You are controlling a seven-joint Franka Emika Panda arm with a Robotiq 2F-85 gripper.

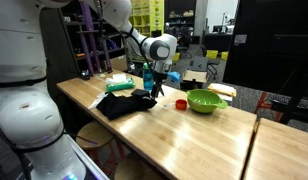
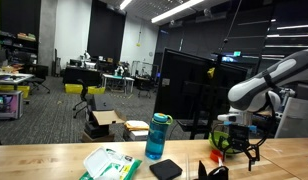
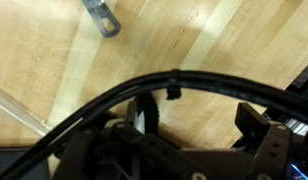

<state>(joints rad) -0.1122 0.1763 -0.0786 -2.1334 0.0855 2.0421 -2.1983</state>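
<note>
As the arm hangs over the table (image 1: 194,135), the gripper (image 1: 155,92) points down at a slight tilt with its fingers (image 3: 144,117) spread as wide as they go. Nothing is caught between them, and in the wrist view only bare wood shows in the gap. A black cloth (image 1: 127,104) lies directly below the fingertips, crumpled in a loose heap and spreading off to one side of them. The tips stand just over its edge, and from where I look I cannot tell whether they touch it. A blue bottle (image 1: 149,74) stands upright with its lid on, well away from the fingers. A small red thing (image 1: 181,103) rests on the wood on the side of the fingers away from the cloth, too small to make out. Past it, well apart from the fingers, sits a green bowl (image 1: 206,101) with its mouth up. Beyond the cloth, farther from the fingers than the bottle, lies a green and white packet (image 1: 119,85), flat on the table. In the wrist view a gray metal piece (image 3: 102,17) lies on the boards well ahead of the fingers, near the top of the picture, and black cables cross in front of the lens.
</note>
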